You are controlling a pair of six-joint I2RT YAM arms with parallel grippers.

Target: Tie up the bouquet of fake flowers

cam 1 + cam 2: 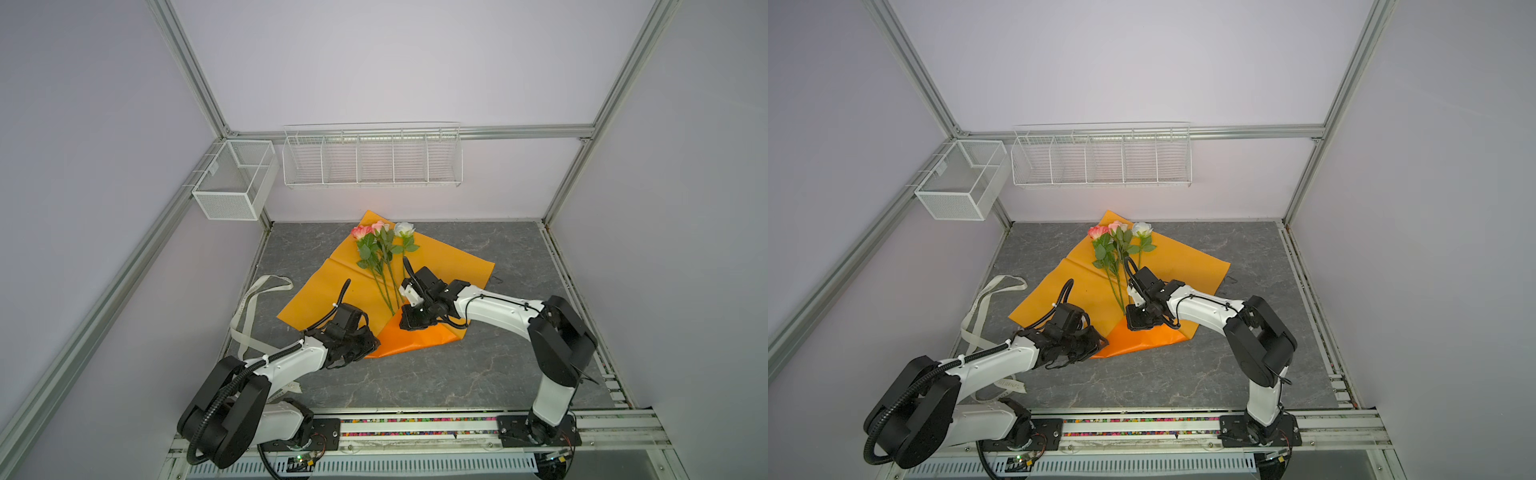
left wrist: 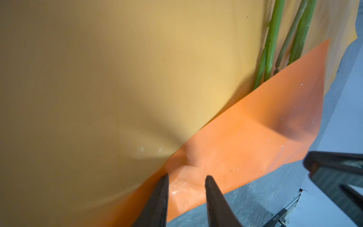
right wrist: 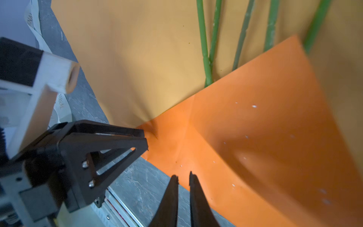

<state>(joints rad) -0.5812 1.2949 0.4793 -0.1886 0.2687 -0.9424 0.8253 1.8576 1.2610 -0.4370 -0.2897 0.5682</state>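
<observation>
Pink-and-white fake flowers (image 1: 384, 249) lie 12-to-6 on flat bright orange paper (image 1: 328, 286), stems (image 3: 204, 49) under folded corner (image 1: 415, 338); right gripper (image 3: 183, 175) nearer, 4 o'clock, jaws slit-narrow, grip unclear; left gripper (image 2: 187, 175) 7 o'clock, part-open.

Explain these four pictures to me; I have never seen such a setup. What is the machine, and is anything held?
Two robot arms, the left arm and the right arm, stand at a grey table, each ending in a two-fingered gripper. Two pictures look down on the whole scene; two come from cameras on the arms' wrists. On the table lies orange paper, its near corner folded over the stem ends of the fake flowers. A cream ribbon lies loose beside it, not yet tied. The left gripper is open at the fold. The right gripper has its jaws almost together at the fold's edge; whether it pinches the paper is unclear.
</observation>
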